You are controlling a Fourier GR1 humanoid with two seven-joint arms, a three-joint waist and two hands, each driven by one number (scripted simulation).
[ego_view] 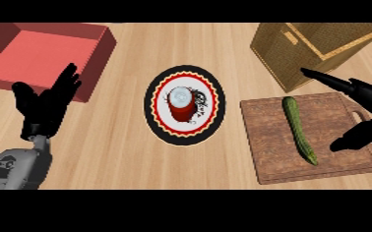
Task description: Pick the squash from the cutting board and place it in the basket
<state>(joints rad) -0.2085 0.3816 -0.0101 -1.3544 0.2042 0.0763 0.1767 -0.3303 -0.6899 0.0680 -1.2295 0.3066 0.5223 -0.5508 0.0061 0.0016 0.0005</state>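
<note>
Black left hand (45,109) near left, open, resting. Long green squash (299,130) lies on brown wooden cutting board (267,145), near right. Right hand (360,91) spread open beside it, likely for grasping. Tan woven basket (280,54) just beyond.

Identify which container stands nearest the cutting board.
The tan woven basket, just behind the cutting board at the right; the red box sits far left, past the plate.

Place: kitchen counter
Surface: light wooden counter top (109,137)
Signs: cutting board (272,142) bearing a green squash (297,128), patterned plate (148,105), wicker basket (287,59)
</note>
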